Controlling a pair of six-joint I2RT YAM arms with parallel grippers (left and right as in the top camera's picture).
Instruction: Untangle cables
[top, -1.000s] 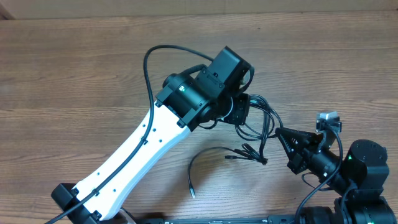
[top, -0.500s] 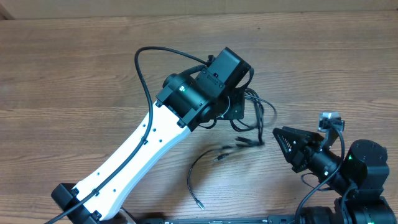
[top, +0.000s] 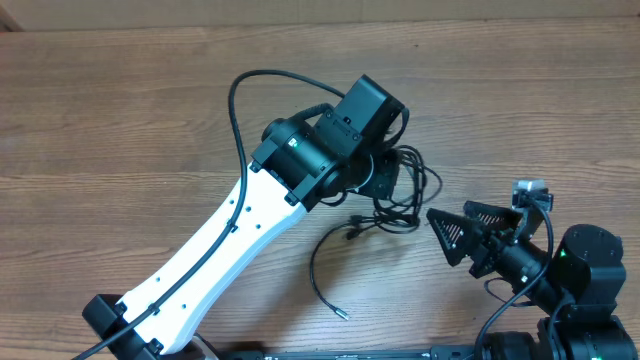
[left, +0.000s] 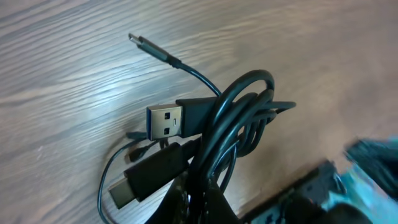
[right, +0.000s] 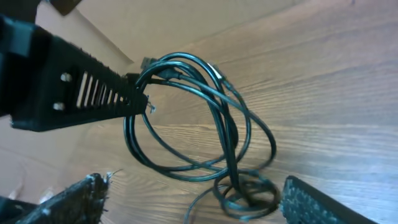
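Note:
The cables (top: 408, 192) are thin black cords bunched in loops at the table's middle, hanging from my left gripper (top: 384, 180), which is shut on them. In the left wrist view the loops (left: 239, 118) rise from the shut jaws (left: 211, 208), with a USB plug (left: 165, 121) and a flatter plug (left: 127, 186) beside them. One loose cord (top: 318, 275) trails toward the front edge. My right gripper (top: 452, 240) stands open just right of the bundle, nothing between its fingers. From the right wrist, the loops (right: 205, 124) hang ahead of the right gripper (right: 199, 208).
The left arm's white link (top: 215, 250) runs diagonally from the front left, with its thick black wire (top: 240, 110) arching above. The right arm's base (top: 585, 275) sits at the front right. The wooden table (top: 120, 120) spreads to the back and left.
My right gripper has opened and let go of the cables. The bundle has sprung back toward the left gripper, and the loose cord's end has swung rightward.

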